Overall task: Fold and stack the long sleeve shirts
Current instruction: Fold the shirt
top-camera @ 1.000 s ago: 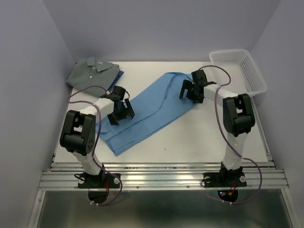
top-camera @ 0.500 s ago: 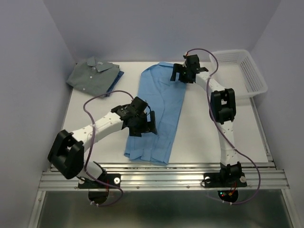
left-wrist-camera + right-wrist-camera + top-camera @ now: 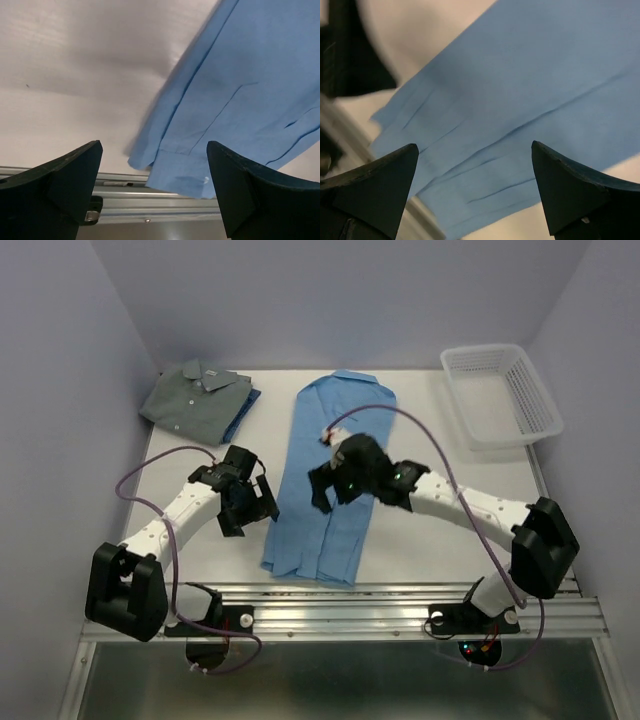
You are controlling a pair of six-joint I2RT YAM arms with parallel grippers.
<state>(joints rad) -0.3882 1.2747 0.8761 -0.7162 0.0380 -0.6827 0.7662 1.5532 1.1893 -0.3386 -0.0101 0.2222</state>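
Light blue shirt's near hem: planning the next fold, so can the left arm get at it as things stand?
Probably yes. The left claw is open beside the light blue shirt, and nothing lies between it and the hem.

A white table and what lies on it

A light blue shirt lies lengthwise down the middle, collar at the far end and hem near the front edge. At the far left corner, a folded grey-green shirt rests on a darker blue shirt, whose edge shows at its right. A white mesh basket stands at the far right corner.
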